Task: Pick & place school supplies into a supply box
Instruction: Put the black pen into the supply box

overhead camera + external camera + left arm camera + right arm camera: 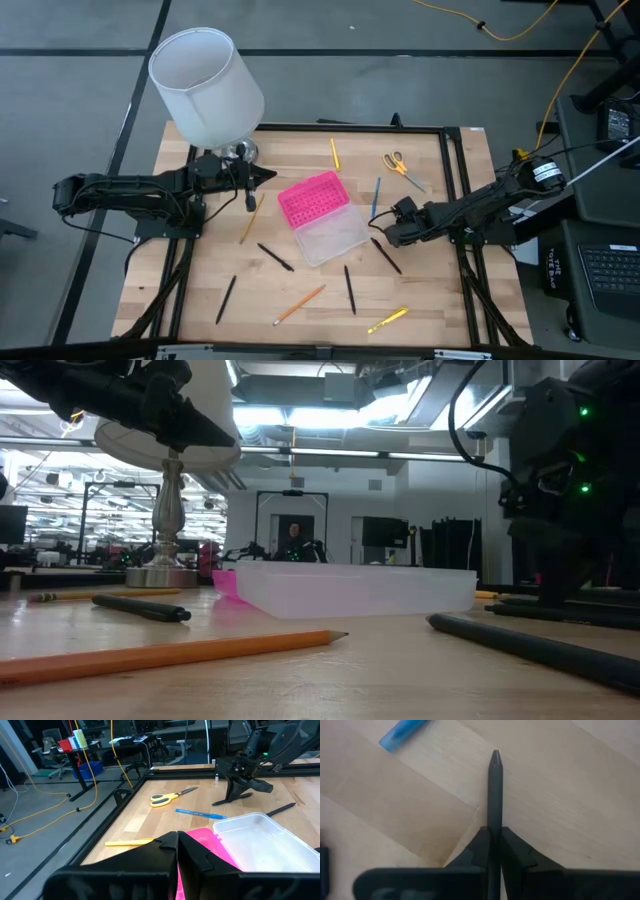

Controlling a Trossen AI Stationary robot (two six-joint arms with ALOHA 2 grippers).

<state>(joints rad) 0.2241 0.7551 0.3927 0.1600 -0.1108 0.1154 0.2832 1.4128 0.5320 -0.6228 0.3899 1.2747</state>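
Now the right hand (492, 851) grips a black pen (495, 790), tip pointing forward.

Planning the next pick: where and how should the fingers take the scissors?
Grip the scissors at the narrow blades, coming straight down from above, fingers across them. They lie flat on the table with open space around; the looped yellow handles are wider and would slip.
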